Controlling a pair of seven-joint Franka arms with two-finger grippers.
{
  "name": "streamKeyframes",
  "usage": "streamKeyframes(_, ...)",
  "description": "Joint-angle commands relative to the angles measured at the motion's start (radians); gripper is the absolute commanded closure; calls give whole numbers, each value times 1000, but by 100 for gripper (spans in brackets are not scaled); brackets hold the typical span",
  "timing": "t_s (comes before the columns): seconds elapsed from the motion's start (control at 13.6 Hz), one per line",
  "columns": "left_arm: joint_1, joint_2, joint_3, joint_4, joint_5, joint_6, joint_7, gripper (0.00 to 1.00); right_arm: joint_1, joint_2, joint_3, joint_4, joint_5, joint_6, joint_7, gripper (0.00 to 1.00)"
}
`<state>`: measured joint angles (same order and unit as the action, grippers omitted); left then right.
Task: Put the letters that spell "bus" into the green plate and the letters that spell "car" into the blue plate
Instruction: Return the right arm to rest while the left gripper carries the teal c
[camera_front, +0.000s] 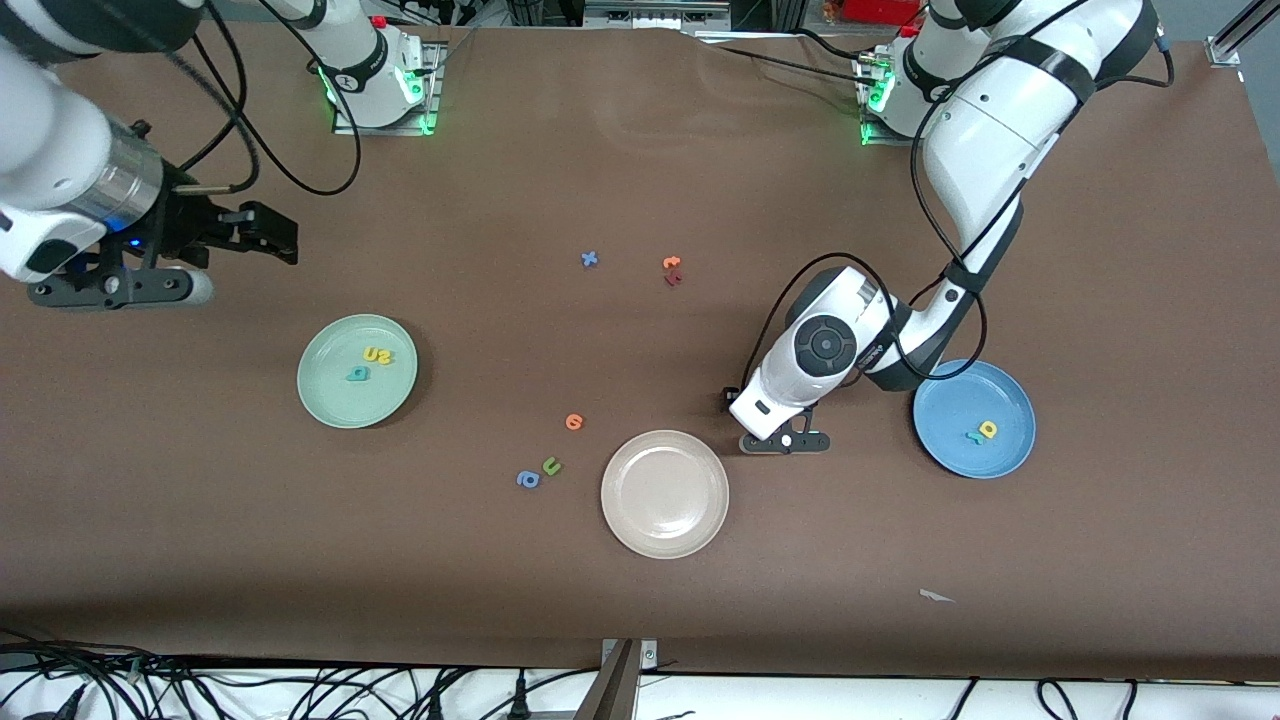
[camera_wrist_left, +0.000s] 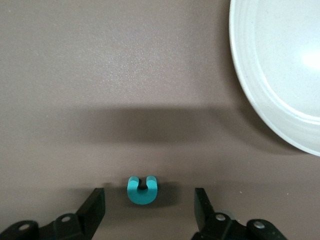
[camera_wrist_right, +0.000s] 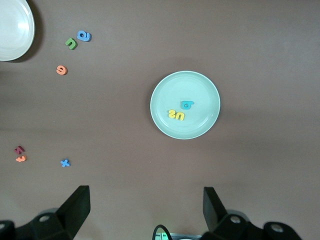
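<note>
Teal "c" (camera_wrist_left: 142, 190) on brown tabletop (camera_front: 640, 560) between open left tool (camera_wrist_left: 149, 210) fingers.

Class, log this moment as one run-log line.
left gripper: open, straddling teal c | right gripper: open, drawing back | green plate: b, u, s in

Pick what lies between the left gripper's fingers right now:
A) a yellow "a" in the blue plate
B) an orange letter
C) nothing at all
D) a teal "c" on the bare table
D: the left wrist view shows the teal "c" on the table between the left gripper's spread fingers, beside the cream-white plate.
</note>
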<state>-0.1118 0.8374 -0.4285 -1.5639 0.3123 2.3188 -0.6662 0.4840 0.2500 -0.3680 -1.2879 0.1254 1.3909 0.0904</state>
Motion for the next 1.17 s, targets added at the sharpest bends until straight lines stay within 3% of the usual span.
streamKeyframes(0.0,-26,11,25,30,-1,-2,-9,33,-171,-150,208,-240,-90,164,66,0)
streamKeyframes(0.15,-31,17,27,30,-1,-2,-21,40,-308,-265,360,-442,-99,322,165,0)
streamKeyframes(0.22,-32,23,33,30,5,-2,-24,41,-374,-282,413,-459,-99,336,158,0)
streamKeyframes(0.51,-42,26,42,30,22,-2,-30,56,-432,-256,426,-438,-78,292,137,0)
streamKeyframes(0.81,-42,26,42,30,21,-2,-41,83,-446,-256,429,-438,-87,287,40,0)
streamKeyframes(1.1,-23,8,50,62,28,-25,-35,84,-479,-256,434,-441,-99,301,14,0)
